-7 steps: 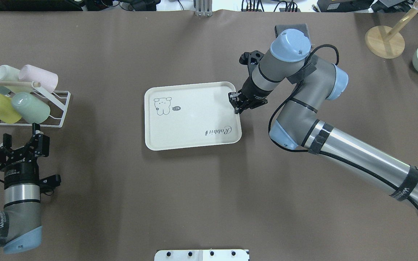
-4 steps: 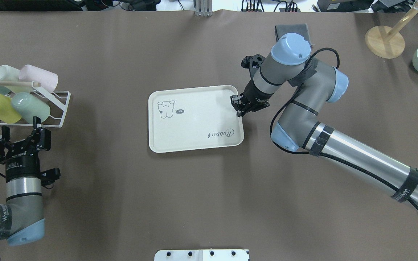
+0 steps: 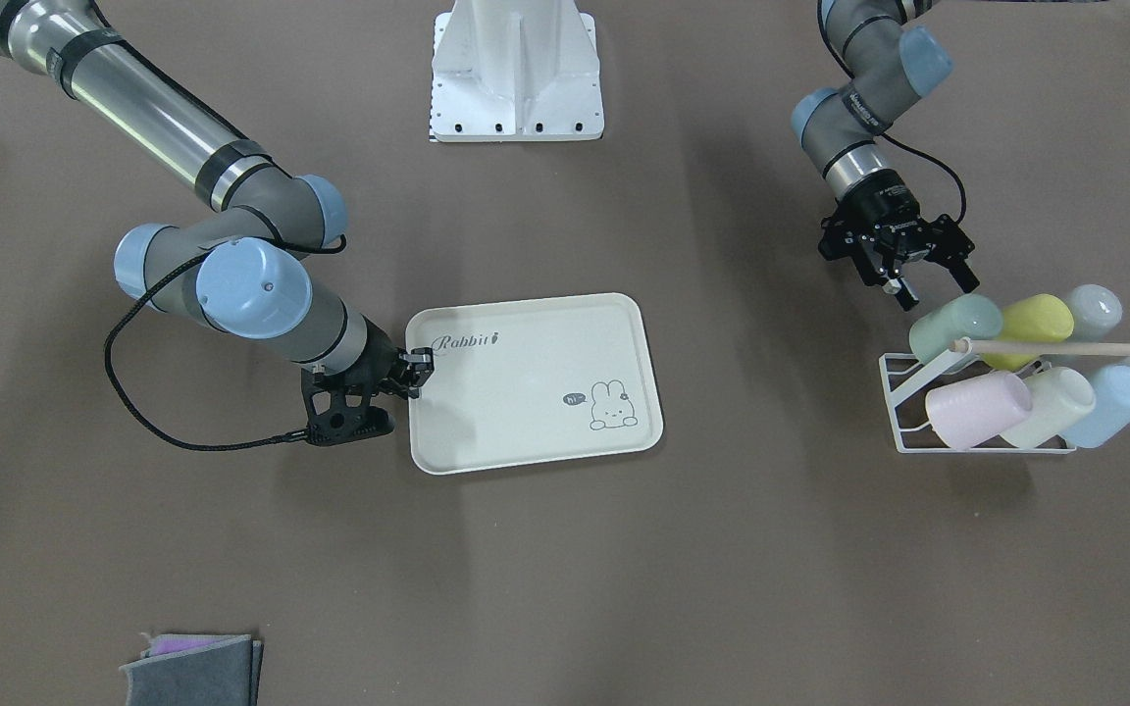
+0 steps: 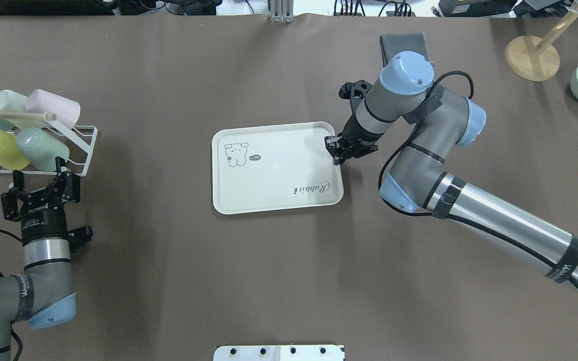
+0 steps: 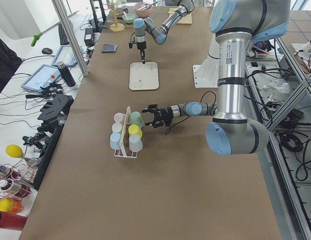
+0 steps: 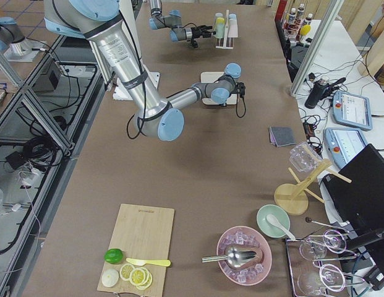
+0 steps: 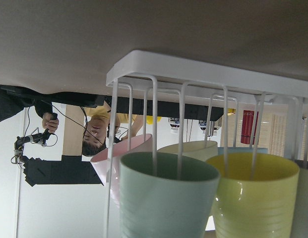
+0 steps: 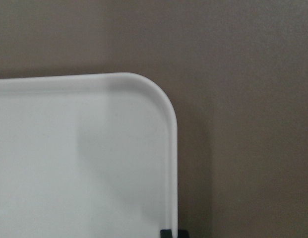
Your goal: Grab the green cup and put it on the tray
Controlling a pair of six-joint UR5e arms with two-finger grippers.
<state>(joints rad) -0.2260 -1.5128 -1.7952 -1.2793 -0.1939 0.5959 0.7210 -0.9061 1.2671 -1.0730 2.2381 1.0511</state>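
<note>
The green cup and the tray look smooth matt plastic; the rack is white-coated wire.

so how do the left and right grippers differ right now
The left gripper is open and holds nothing; the right gripper is shut on the rim of the tray. The left gripper sits just short of the green cup in the white wire rack; the right gripper is at the tray's edge, mid-table. Both are black two-finger grippers.
</note>
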